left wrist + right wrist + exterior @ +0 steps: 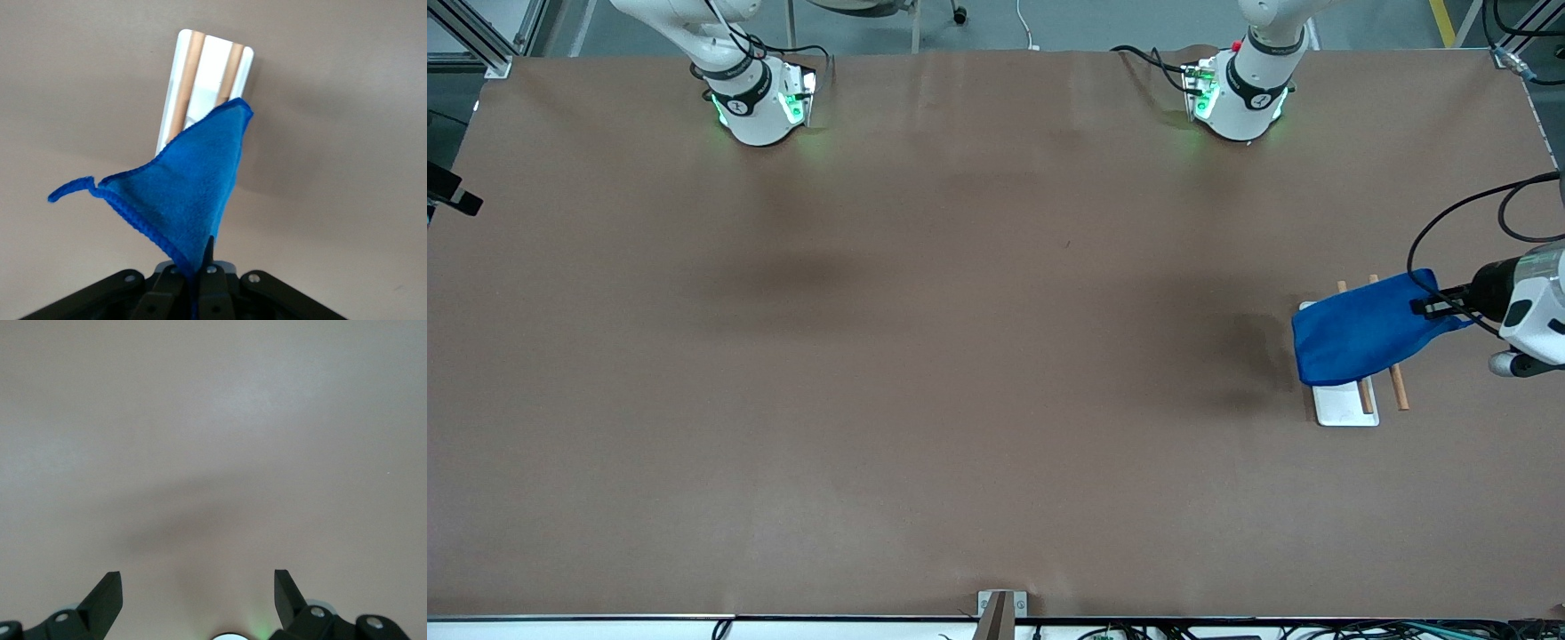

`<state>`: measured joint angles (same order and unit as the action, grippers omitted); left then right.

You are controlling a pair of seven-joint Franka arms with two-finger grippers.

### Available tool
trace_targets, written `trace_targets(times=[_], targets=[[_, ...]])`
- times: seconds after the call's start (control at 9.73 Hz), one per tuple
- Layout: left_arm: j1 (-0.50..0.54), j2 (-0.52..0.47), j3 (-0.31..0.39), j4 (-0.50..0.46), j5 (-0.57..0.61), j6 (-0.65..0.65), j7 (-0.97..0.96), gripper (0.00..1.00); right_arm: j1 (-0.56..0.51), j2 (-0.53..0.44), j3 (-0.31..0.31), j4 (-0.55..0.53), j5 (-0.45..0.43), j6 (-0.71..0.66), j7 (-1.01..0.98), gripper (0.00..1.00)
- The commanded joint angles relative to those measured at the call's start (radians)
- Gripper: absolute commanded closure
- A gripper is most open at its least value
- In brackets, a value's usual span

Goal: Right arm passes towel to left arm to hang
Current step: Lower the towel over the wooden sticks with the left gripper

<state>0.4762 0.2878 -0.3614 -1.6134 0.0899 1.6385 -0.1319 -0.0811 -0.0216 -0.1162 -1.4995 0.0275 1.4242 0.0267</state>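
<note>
The royal-blue towel (1360,333) hangs from my left gripper (1432,307), which is shut on one edge of it over the rack at the left arm's end of the table. The towel covers most of the two wooden rods (1399,387) on their white base (1347,404); I cannot tell whether it touches them. In the left wrist view the towel (187,193) spreads out from my shut left gripper (200,267), with the rack (207,73) past its free corner. My right gripper (198,587) is open and empty over bare table; only its black tip shows at the left edge of the front view.
The brown table (960,356) fills the front view. The right arm's base (756,98) and the left arm's base (1245,89) stand at the table's edge farthest from the front camera. A small bracket (1000,609) sits at the table's nearest edge.
</note>
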Motion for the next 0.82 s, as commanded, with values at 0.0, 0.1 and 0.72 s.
trace_targets(times=[0.0,0.1,0.72], targets=[[0.053,0.031,-0.007,-0.020,0.053,0.007,0.037,1.00,-0.006,0.023,0.021,0.022,-0.031,-0.011,-0.022,0.00],[0.076,0.048,-0.007,-0.020,0.053,0.015,0.037,1.00,0.000,0.023,0.024,0.024,-0.031,-0.016,-0.016,0.00],[0.130,0.123,-0.005,-0.016,0.056,0.081,0.040,1.00,0.000,0.020,0.024,0.022,-0.021,-0.018,-0.011,0.00]])
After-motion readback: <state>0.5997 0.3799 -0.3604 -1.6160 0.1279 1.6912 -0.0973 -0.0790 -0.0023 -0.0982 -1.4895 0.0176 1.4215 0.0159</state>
